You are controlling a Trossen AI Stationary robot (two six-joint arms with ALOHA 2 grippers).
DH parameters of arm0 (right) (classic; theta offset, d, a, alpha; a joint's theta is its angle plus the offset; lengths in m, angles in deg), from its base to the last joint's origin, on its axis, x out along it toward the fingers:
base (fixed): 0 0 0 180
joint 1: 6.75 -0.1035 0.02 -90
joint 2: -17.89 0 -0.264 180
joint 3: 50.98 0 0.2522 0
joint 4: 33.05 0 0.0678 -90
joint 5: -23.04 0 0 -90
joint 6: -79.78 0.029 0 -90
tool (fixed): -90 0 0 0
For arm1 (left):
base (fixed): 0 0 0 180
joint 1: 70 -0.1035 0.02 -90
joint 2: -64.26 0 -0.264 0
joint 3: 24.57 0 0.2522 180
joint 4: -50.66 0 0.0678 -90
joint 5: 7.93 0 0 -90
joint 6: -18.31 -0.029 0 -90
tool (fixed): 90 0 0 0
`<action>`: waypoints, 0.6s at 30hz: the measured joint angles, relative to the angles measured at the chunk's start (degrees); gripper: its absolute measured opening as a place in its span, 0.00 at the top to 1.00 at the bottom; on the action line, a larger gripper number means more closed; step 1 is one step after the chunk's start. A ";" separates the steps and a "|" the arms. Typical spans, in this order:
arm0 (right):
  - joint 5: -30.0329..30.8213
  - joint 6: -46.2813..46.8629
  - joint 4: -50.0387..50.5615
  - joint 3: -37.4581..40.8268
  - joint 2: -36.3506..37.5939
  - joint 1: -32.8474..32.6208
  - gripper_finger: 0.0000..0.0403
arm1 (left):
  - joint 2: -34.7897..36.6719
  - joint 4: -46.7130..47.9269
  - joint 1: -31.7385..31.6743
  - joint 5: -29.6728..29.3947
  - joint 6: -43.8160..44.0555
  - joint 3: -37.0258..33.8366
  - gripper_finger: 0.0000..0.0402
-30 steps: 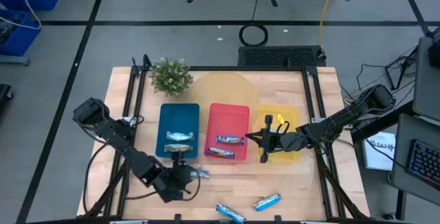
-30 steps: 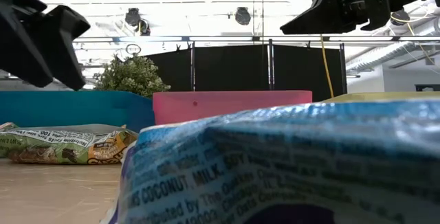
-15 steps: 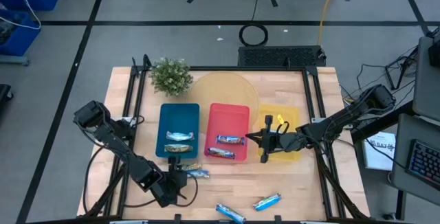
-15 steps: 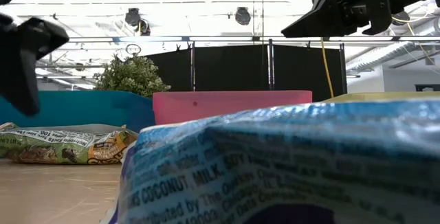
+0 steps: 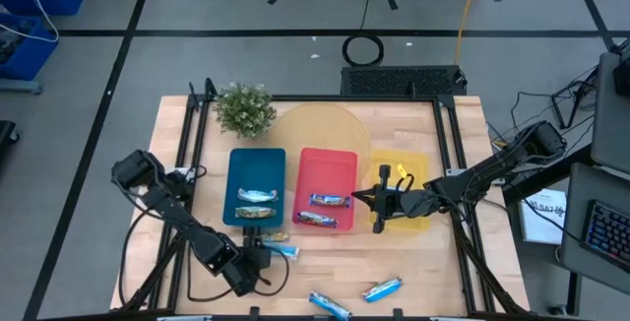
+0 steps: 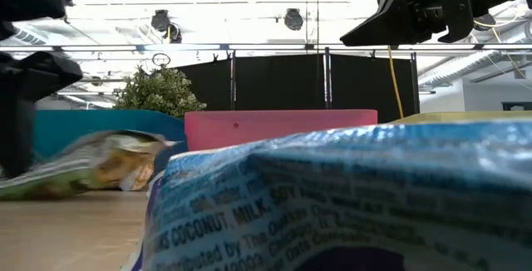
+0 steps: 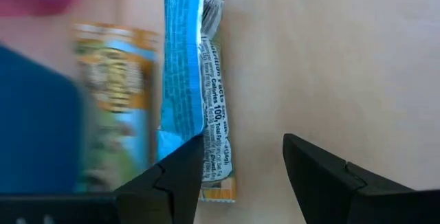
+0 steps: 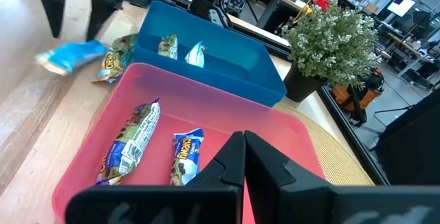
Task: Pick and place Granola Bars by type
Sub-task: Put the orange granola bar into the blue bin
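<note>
Left tool (image 7: 240, 176) open over light-blue bar (image 7: 184, 73), long axis along fingers.

A light wooden tabletop (image 5: 325, 272) stands on a grey floor (image 5: 89, 85) crossed by dark tape lines. Blue bins (image 5: 25, 26) sit at one far corner of the floor, and a coiled black cable (image 5: 362, 50) lies beyond the tabletop's far edge beside a yellow cord (image 5: 471, 6). A desk with a keyboard (image 5: 598, 232) (partly cut off) stands off to one side. Across the room, black curtain panels (image 6: 320, 84) hang under a bright ceiling with round lamps (image 6: 293, 18). A small potted plant (image 5: 244, 110) stands at the tabletop's far corner.
</note>
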 joint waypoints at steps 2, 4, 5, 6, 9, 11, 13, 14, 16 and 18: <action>0.00 -0.01 -0.01 0.00 0.00 0.00 1.00 | 0.12 -0.43 0.59 3.76 0.82 0.07 0.49; 0.02 -0.25 -0.01 0.00 0.00 0.02 1.00 | 0.19 -0.80 1.61 5.55 1.73 0.13 0.49; 0.01 -0.47 -0.01 0.00 0.00 0.00 1.00 | 0.39 -0.83 2.24 5.84 2.13 0.13 0.49; 0.01 -0.62 -0.01 0.00 0.00 0.00 1.00 | 0.70 -0.76 2.83 6.31 2.49 0.13 0.49; 0.00 -0.56 -0.02 0.00 0.00 0.00 1.00 | 1.86 0.81 4.14 6.85 3.01 1.44 0.49; 0.02 -0.43 -0.12 0.00 0.00 0.00 1.00 | 2.70 1.61 4.83 4.92 3.03 3.80 0.49; 0.00 0.13 -0.12 0.00 0.00 0.00 1.00 | 3.08 3.71 5.28 2.18 2.52 6.75 0.49; 0.00 0.32 -0.13 0.00 0.00 0.00 1.00 | 3.02 5.40 5.49 0.83 1.96 8.14 0.49; 0.00 0.36 -0.22 0.00 0.00 0.00 1.00 | 2.98 7.28 5.85 -2.48 0.00 10.11 0.49; 0.00 0.13 -0.41 -0.04 0.00 0.00 1.00 | 2.71 6.97 5.73 -4.09 -3.47 11.58 0.49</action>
